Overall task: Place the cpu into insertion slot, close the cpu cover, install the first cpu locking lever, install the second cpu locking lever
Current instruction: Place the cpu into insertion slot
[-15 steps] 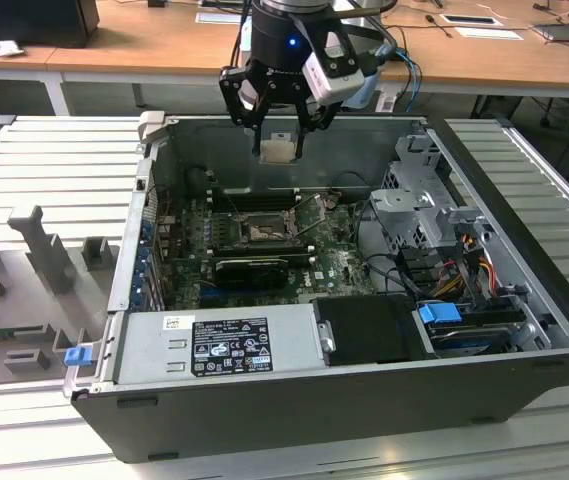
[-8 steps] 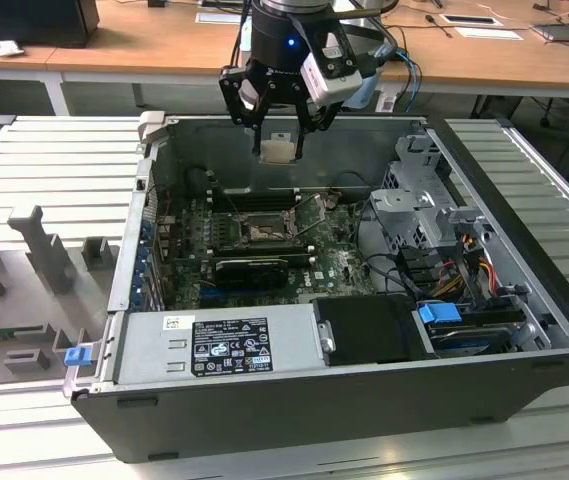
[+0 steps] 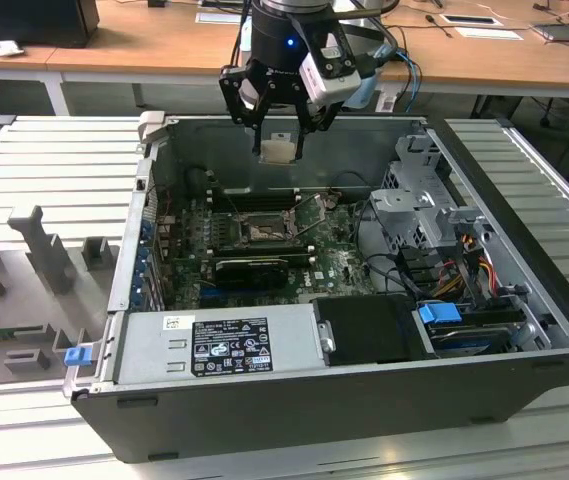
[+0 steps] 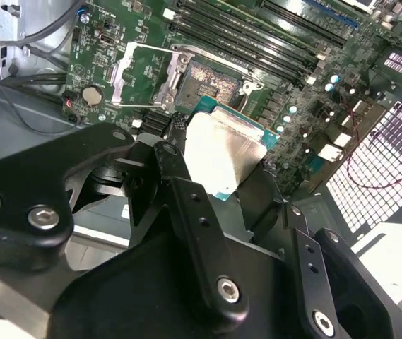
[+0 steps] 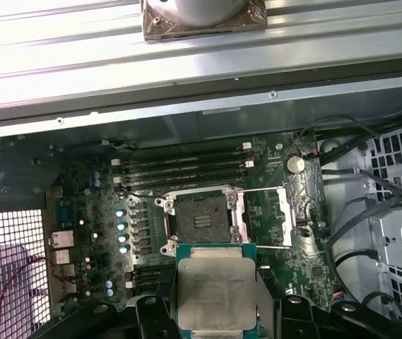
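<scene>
Hand (image 3: 280,148) state for you: its black fingers are clamped on the cpu (image 3: 278,150), gripping it by two opposite edges. The chip's pale metal top is turned up toward the wrist, as you see in both wrist views.

The chip hangs in the air, well above the green board (image 3: 339,262). In the exterior view it sits over the wall of the open computer case (image 3: 364,400) that runs on the memory slots' (image 3: 249,197) side. The case lies on its side on the ribbed grey worktop (image 3: 524,150).

You have the insertion slot (image 5: 201,219) bare, with its dark centre uncovered, just beside the memory slots. The cpu cover (image 4: 121,74) is swung off the slot and lies next to it, on the side toward the round coin battery (image 4: 91,94). A thin wire lever (image 5: 264,189) runs from the slot's corner along the cover's edge. The cpu touches neither the slot nor the cover.
</scene>
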Motion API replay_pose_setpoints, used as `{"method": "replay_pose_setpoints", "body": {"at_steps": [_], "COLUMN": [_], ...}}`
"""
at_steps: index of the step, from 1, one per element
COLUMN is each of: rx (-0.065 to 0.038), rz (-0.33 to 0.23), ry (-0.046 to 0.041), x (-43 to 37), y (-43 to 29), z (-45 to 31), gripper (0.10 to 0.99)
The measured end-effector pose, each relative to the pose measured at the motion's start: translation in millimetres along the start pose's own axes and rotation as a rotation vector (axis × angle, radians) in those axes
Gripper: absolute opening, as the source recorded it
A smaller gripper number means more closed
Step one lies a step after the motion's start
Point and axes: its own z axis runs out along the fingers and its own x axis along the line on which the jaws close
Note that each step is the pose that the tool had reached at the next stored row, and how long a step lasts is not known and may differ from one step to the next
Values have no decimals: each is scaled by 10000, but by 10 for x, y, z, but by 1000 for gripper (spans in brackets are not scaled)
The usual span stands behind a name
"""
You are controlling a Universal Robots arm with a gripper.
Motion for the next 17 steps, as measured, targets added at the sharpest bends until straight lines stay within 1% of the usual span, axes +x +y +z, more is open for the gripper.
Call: {"method": "replay_pose_setpoints", "body": {"at_steps": [17], "rx": [-9], "rz": [478], "ry": [-41], "x": [0], "y": [0], "z": [0], "gripper": [537]}}
